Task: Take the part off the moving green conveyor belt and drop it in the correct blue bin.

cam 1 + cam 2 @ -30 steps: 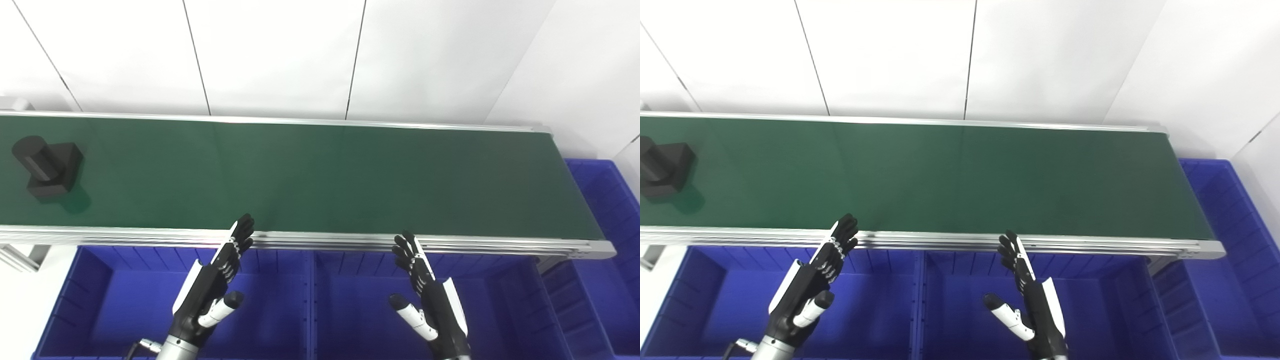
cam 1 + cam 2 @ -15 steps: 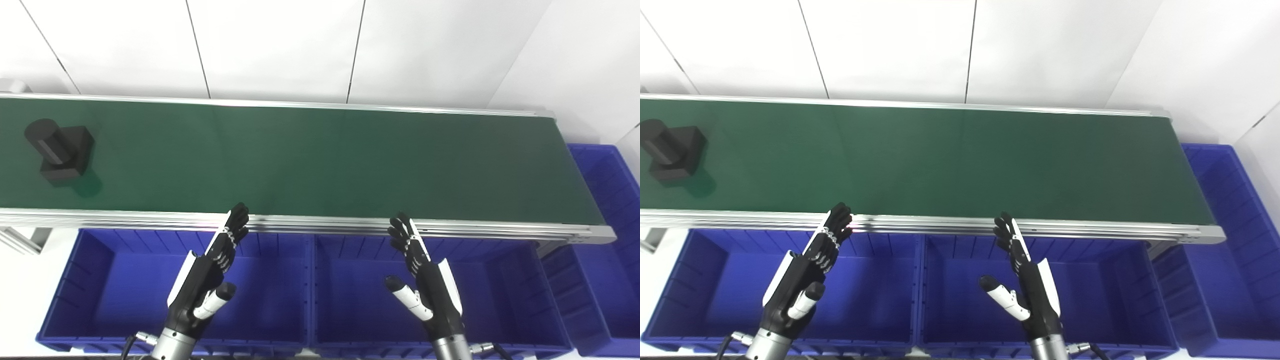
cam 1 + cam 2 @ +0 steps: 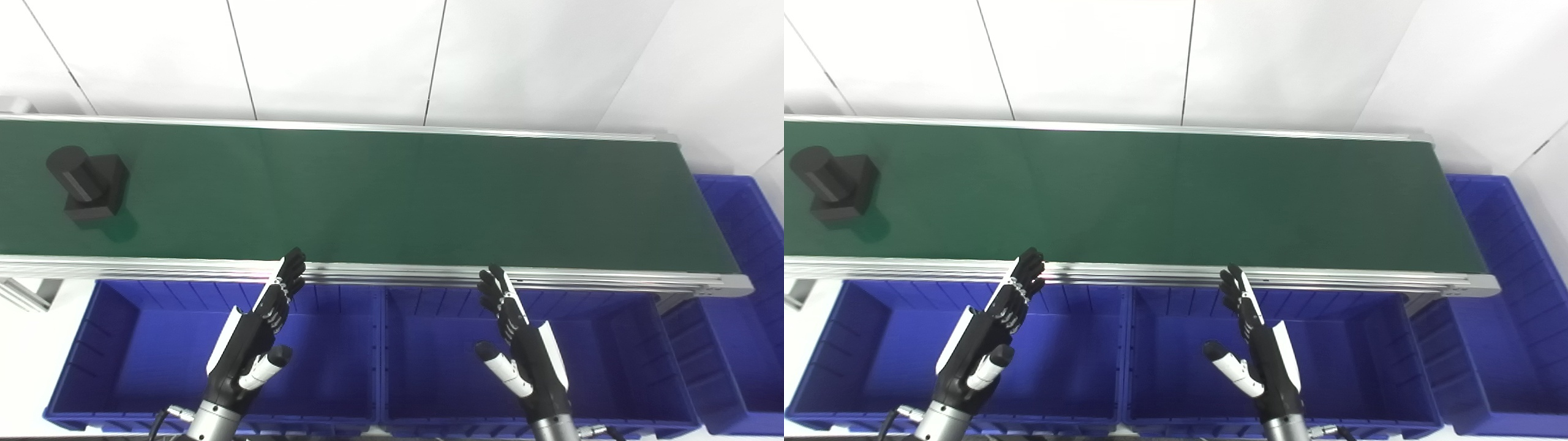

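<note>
Black part (image 3: 87,185) on green conveyor belt (image 3: 392,196), far left, long axis slanting up-left. Well apart from left hand (image 3: 254,337), nearer one. Right hand (image 3: 523,349) farther. Both spread, empty, above blue bins (image 3: 110,343).

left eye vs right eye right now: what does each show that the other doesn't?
Only the left eye: a grey fitting at the belt's far-left end.
Only the right eye: more white wall to the right of the end bin.
Both: the black part at the left of the green belt, the blue bins below the belt, the left hand and right hand open over the bins.
</note>
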`<control>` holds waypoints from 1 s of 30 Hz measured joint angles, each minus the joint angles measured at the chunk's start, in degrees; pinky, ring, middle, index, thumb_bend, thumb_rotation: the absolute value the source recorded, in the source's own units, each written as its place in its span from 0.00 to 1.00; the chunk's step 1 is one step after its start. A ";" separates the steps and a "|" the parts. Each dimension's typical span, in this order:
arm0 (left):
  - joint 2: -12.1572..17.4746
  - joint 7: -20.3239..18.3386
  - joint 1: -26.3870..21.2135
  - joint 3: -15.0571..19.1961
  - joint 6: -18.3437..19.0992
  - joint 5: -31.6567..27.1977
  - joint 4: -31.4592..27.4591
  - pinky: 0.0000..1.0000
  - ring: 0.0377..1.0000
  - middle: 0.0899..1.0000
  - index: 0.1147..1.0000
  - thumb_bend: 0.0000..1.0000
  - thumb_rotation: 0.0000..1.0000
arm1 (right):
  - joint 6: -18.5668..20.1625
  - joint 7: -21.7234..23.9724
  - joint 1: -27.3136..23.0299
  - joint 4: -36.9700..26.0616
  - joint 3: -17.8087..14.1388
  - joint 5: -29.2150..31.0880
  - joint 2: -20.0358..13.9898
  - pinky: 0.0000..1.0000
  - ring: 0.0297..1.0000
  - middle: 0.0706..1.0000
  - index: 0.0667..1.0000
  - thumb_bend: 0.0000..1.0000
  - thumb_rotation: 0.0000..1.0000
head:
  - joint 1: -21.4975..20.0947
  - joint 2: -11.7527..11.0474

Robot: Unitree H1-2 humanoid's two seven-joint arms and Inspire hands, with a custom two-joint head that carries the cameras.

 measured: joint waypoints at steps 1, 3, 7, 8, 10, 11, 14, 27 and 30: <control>0.01 0.04 -0.01 0.00 0.00 -0.01 0.00 1.00 1.00 1.00 1.00 0.89 0.82 | 0.00 0.01 0.01 0.00 0.00 0.01 0.06 0.90 0.93 0.95 0.99 0.73 0.78 | -0.09 0.00; 0.19 0.08 -0.01 0.01 0.03 -0.01 0.00 1.00 1.00 1.00 1.00 0.89 0.82 | 0.00 0.01 0.03 0.00 -0.01 0.01 0.18 0.91 0.93 0.95 0.99 0.74 0.78 | -0.35 0.00; 0.70 0.09 -0.16 -0.01 0.54 -0.02 -0.03 1.00 1.00 1.00 1.00 0.88 0.82 | 0.00 0.01 0.04 0.00 -0.09 -0.03 0.43 0.91 0.93 0.95 0.99 0.75 0.78 | -1.23 0.35; 0.85 0.09 -0.19 -0.01 0.64 -0.13 -0.04 1.00 1.00 1.00 1.00 0.87 0.82 | 0.00 0.01 0.03 0.00 -0.12 -0.05 0.48 0.90 0.93 0.95 0.99 0.74 0.77 | -1.23 0.35; 0.94 0.09 -0.21 -0.01 0.75 -1.09 -0.05 1.00 1.00 1.00 1.00 0.87 0.82 | 0.00 0.01 0.06 -0.11 -0.24 -0.53 0.57 0.90 0.92 0.95 0.99 0.74 0.77 | -1.58 0.70; 1.00 0.07 -0.22 -0.01 0.77 -1.37 -0.07 1.00 1.00 1.00 1.00 0.86 0.82 | 0.00 0.00 0.10 -0.25 -0.34 -0.80 0.64 0.89 0.92 0.95 0.98 0.72 0.75 | -1.58 0.70; 1.18 0.02 -0.31 -0.04 0.87 -2.50 -0.20 1.00 1.00 1.00 1.00 0.86 0.82 | 0.00 -0.06 0.37 -0.90 -0.81 -1.64 1.24 0.88 0.92 0.94 0.97 0.74 0.74 | -1.85 1.05; 1.23 0.03 -0.48 -0.18 2.48 -3.79 -1.96 1.00 1.00 1.00 1.00 0.85 0.80 | 0.02 -0.22 0.88 -1.92 -1.81 -4.34 2.64 0.87 0.91 0.94 0.96 0.73 0.77 | -2.55 1.67; 1.22 -0.02 -0.50 -0.21 2.55 -4.29 -2.37 1.00 1.00 1.00 1.00 0.87 0.80 | 0.02 -0.28 1.04 -2.04 -2.00 -4.80 2.96 0.87 0.92 0.94 0.96 0.72 0.78 | -2.46 1.67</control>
